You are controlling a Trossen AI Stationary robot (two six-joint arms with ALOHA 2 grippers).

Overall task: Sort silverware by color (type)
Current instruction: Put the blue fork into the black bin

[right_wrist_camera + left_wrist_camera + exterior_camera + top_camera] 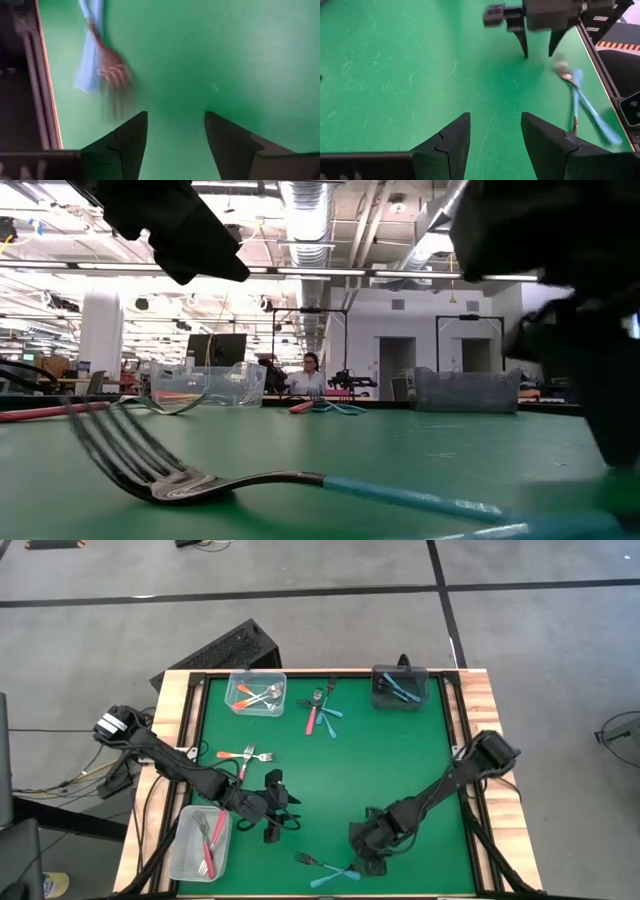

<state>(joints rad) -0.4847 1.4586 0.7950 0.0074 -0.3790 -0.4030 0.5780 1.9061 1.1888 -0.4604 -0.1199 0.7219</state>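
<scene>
Two light-blue-handled forks point(330, 870) lie crossed on the green mat near the table's near edge; they also show in the left wrist view point(580, 97) and, blurred, in the right wrist view point(97, 55). My right gripper point(372, 858) hovers just right of them, open and empty point(175, 135). My left gripper point(278, 815) is open over bare mat point(495, 135), left of centre. An orange fork and a red fork point(245, 754) lie on the mat. Red and blue forks point(322, 712) lie in a small pile toward the far side.
A clear bin point(200, 840) at the near left holds red forks. A clear bin point(256, 692) at the far left holds orange forks. A dark bin point(400, 686) at the far right holds blue forks. Black rails point(480, 770) frame the mat. A person sits far behind the table point(310, 370).
</scene>
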